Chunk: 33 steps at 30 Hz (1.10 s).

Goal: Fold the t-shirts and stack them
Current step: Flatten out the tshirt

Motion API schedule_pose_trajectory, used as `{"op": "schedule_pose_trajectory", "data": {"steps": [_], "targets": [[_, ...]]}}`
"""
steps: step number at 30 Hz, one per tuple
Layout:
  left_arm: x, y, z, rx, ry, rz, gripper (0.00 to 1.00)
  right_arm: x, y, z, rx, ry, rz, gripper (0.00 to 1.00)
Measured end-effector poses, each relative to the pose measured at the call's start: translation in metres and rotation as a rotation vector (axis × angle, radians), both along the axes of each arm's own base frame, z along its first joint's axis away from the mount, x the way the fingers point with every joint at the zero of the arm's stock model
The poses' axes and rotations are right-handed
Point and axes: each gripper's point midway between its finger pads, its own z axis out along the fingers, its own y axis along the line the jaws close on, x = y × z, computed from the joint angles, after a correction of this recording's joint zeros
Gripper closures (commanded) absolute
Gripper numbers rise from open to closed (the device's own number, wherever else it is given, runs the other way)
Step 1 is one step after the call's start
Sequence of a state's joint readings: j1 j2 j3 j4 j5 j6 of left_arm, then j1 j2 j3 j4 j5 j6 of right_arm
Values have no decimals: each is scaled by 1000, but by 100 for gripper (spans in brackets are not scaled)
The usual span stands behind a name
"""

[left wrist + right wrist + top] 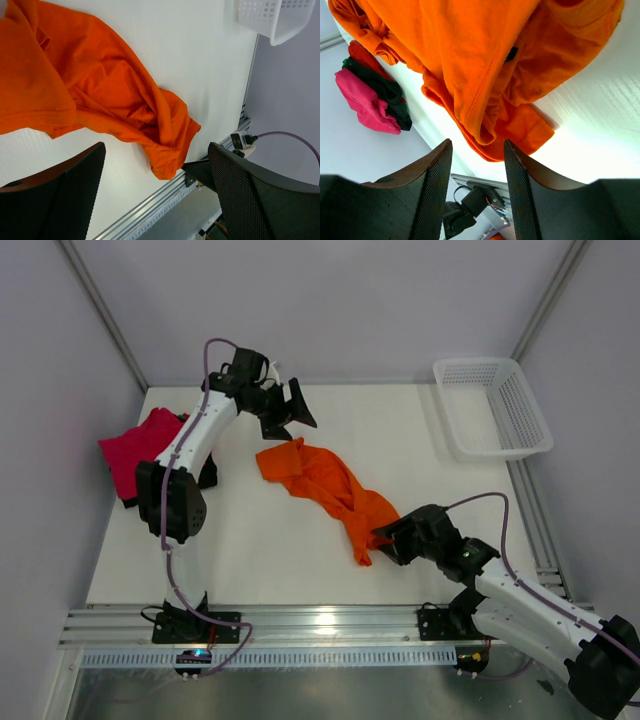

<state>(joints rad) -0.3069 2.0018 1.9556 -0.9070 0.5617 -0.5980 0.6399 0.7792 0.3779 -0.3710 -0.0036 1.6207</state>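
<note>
The bright orange t-shirt [325, 490] lies crumpled in a diagonal strip across the middle of the table. It also shows in the left wrist view [90, 90] and the right wrist view [485, 60]. My left gripper [293, 423] [157, 185] is open and empty, above the shirt's far end. My right gripper [385, 538] [475, 170] is open at the shirt's near end, with the hem just ahead of its fingertips and not pinched. The magenta-pink t-shirt [135, 450] [365, 102] is bunched at the far left with the black t-shirt [385, 87] against it.
A white mesh basket [492, 410] [272, 17] stands at the far right corner. The left arm's links [175, 490] lie beside the pink pile. An aluminium rail [320, 625] runs along the near table edge.
</note>
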Motion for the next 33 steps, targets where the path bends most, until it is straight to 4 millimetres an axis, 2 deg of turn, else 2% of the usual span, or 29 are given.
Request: {"op": "schedule_pose_trajectory", "data": {"steps": [7,14,21,24,26,27,28,31,33], "targets": [[-1,0,-2,1,4,0,15,2,-3,-4,-16,3,-17,50],[-1,0,-2,4,2,-3,15,3,-3,-21,-54,44,-21,50],[-1,1,-2,5,2,-4,15,16,1,-25,-82,24,-26,50],[-1,1,-3,6,1,-5,15,26,6,-20,-92,11,-17,51],[-1,1,-3,8,-1,-7,15,32,11,-16,-88,-7,-10,56],[-1,1,-3,9,-1,-7,15,35,13,-15,-85,-15,-7,62],[-1,1,-3,11,-1,-8,15,36,15,-14,-83,-20,-5,72],[-2,2,-7,17,3,-14,15,40,17,-16,-88,-32,6,89],[-4,3,-12,23,13,-16,15,41,18,-17,-95,-36,14,94]]}}
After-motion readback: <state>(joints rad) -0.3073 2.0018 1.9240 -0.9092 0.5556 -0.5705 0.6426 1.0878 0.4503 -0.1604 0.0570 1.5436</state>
